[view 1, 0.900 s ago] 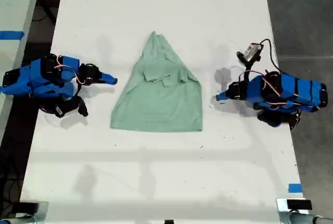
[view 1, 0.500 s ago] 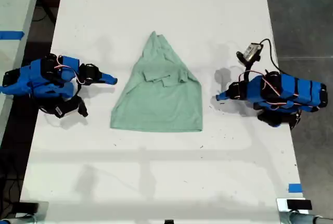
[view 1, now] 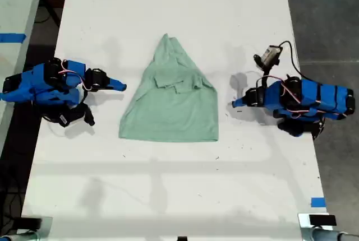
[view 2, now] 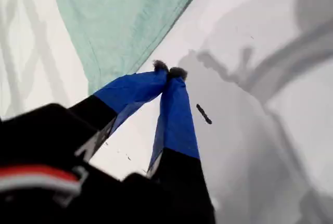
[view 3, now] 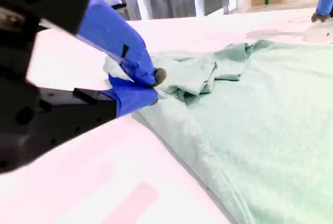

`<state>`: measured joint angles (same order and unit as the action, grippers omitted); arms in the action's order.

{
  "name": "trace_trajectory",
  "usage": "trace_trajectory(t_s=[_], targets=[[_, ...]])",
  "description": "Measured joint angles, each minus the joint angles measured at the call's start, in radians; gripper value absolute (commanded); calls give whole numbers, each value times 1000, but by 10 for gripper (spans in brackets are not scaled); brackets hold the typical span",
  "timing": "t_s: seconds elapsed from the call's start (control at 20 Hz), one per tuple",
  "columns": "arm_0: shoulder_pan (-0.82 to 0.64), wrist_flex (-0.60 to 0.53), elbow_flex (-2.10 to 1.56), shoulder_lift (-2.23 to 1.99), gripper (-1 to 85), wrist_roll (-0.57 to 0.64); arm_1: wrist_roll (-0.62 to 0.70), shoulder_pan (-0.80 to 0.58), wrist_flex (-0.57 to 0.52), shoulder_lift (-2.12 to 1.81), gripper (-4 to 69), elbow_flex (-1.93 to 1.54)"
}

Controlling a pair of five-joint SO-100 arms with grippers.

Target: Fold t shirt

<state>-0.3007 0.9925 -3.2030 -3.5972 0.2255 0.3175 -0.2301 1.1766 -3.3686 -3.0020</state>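
With the shirt [view 1: 171, 109] flat mid-counter [view 1: 168, 196] between my closed, empty first end effector [view 1: 234, 105] on the exterior view's right and my closed, empty second end effector [view 1: 122, 87] on its left, I should open both, pinch the hem corners and lift evenly.
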Motion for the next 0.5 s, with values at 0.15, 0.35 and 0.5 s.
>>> trace_trajectory(t_s=[0.15, 0.35, 0.5], targets=[[0, 0, 0, 0, -1, 0, -3, 29, -63, 558, 83, 354], [0, 0, 0, 0, -1, 0, -28, 74, -58, 1344, 186, 933], [0, 0, 0, 0, -1, 0, -81, 103, -60, 1551, 174, 1020]])
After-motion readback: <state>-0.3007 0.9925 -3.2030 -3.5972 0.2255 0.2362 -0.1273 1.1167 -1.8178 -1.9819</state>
